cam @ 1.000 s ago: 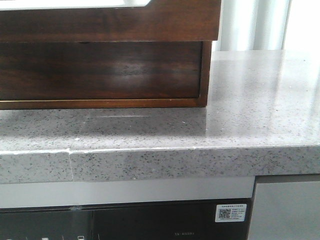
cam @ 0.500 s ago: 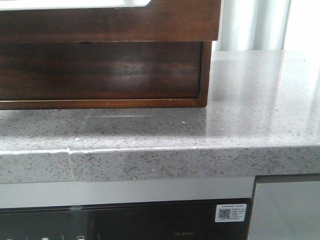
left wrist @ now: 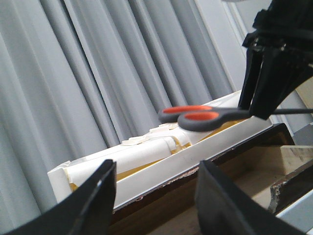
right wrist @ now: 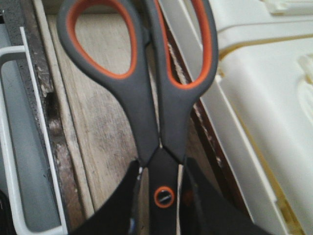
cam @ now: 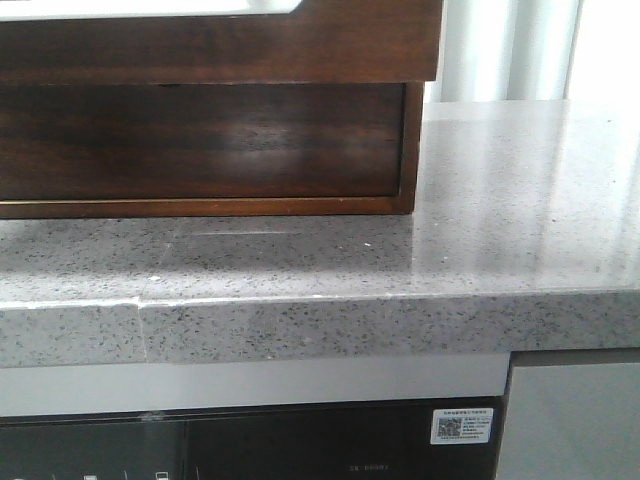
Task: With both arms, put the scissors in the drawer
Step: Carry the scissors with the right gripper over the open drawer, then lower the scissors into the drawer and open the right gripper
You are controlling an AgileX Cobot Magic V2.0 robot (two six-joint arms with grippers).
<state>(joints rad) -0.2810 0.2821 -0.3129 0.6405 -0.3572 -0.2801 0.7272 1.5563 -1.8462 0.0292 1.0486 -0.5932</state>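
Above the white-lined drawer [left wrist: 195, 152], right hand [right wrist: 161, 196] clamped on the scissors [right wrist: 146, 83] (handles free), left hand [left wrist: 154, 196] spread empty.

A speckled grey stone countertop [cam: 500, 200] carries a dark wooden cabinet [cam: 200, 140] at its left. Below the counter edge sits a black glossy appliance front [cam: 250, 445] with a white label [cam: 461, 425]. Pale grey pleated curtains [left wrist: 98, 73] hang behind.

Cabinet [cam: 200, 110] upper left of front view, sitting on countertop [cam: 500, 220]. Scissors [left wrist: 195, 116] right of centre in left wrist view, above open drawer [left wrist: 195, 156], held by right gripper [left wrist: 266, 110].
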